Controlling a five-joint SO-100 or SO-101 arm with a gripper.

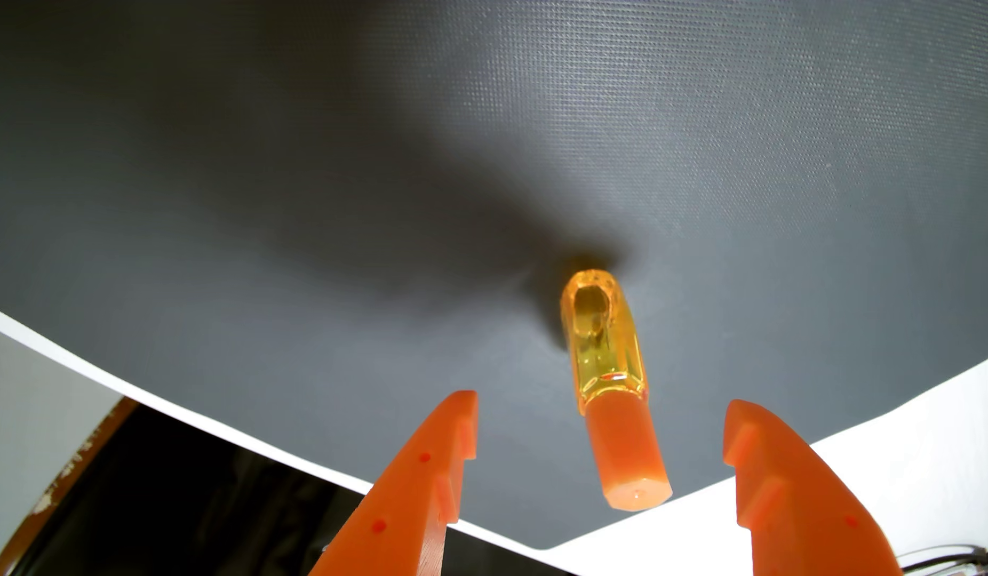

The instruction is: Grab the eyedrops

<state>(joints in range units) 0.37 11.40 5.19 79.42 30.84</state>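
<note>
Your pincer (pixel 600 426) stands wide, its orange fingers (pixel 425 476) holding nothing, and the eyedrops bottle (pixel 611 382) sits in the gap between them, touching neither, orange cap toward you, on the dark grey mat (pixel 314 194) beyond the fingertips.

Dark gray textured mat (pixel 370 166) w/ white edge; white surface (pixel 924 432) beside.
</note>
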